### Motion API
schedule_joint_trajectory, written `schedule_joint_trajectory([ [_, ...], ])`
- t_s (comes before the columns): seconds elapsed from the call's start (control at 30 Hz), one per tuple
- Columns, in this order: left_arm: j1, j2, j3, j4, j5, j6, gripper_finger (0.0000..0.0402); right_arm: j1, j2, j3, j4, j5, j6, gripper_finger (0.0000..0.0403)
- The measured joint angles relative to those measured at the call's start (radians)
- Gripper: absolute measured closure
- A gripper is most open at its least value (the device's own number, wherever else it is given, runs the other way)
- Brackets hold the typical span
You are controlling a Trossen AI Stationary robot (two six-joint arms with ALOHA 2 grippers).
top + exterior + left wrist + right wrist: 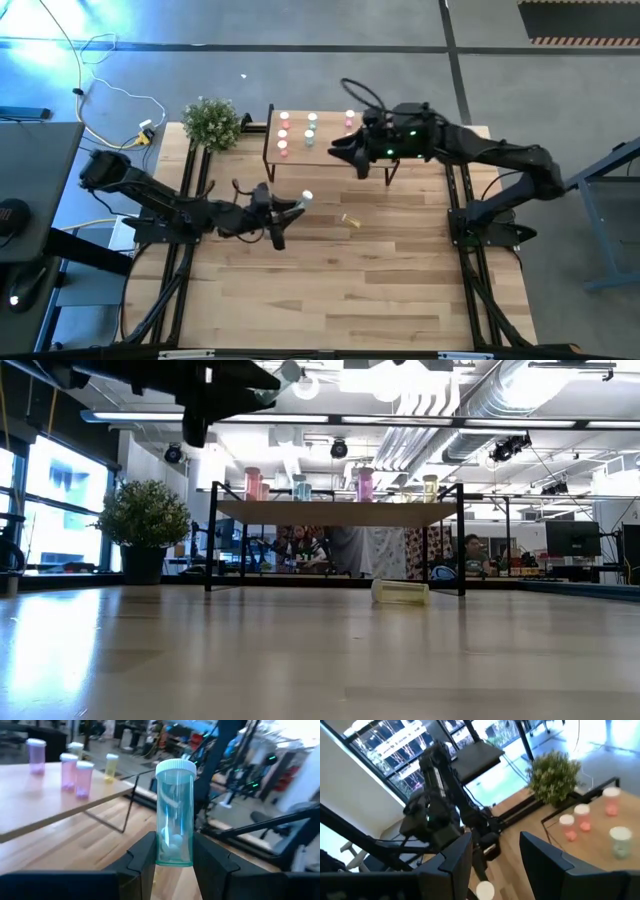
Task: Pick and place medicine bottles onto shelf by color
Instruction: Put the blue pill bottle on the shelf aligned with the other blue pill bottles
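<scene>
Wood-plank tabletop (330, 290), left gripper (172, 862) clamped on mint-green bottle (174, 815), cap forward, right gripper (495, 855) apart over shelf (330, 155)

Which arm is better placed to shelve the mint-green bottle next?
Left. Its left gripper is shut on the mint-green bottle, near the shelf; the right gripper is open and holds nothing.

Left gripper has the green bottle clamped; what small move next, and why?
Probably carry it toward the shelf. The left gripper holds the mint-green bottle tipped well over, lifted off the table, short of the shelf. Two green bottles already stand mid-shelf, so aim there. The right gripper hovers open by the shelf's front edge; keep clear of it.
</scene>
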Motion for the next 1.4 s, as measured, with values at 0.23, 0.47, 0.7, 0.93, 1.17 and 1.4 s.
schedule_joint_trajectory([
  [0.23,0.108,-0.064,-0.101,0.162,0.168,0.016,0.0296,0.042,0.078,0.000,0.075,0.001,0.001,0.0247],
  [0.47,0.219,-0.084,-0.152,0.301,0.380,-0.001,0.0296,0.076,0.138,0.000,0.112,-0.025,-0.028,0.0245],
  [0.7,0.280,-0.084,-0.152,0.316,0.528,-0.011,0.0296,0.089,0.199,0.000,0.170,-0.029,-0.034,0.0199],
  [0.93,0.313,-0.084,-0.152,0.342,0.575,-0.015,0.0296,0.093,0.238,0.000,0.188,-0.033,-0.097,0.0161],
  [1.17,0.333,-0.084,-0.152,0.361,0.602,-0.017,0.0296,0.093,0.251,-0.001,0.177,-0.011,-0.106,0.0160],
  [1.4,0.339,-0.084,-0.152,0.361,0.601,-0.036,0.0296,0.093,0.253,-0.001,0.178,0.013,-0.107,0.0178],
])
